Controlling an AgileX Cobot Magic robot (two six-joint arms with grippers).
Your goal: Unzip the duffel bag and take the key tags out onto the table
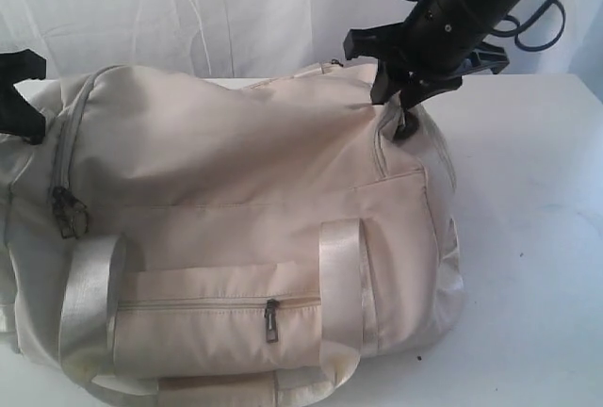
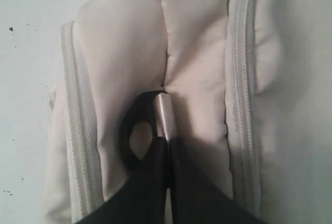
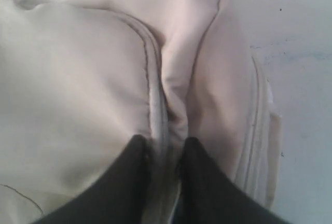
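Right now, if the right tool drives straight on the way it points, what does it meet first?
The cream fabric duffel bag: the right tool straddles a fold by its zip, apparently touching.

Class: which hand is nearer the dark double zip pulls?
Left: left hand holds the duffel bag near the zip pulls; right hand pinches the opposite end.
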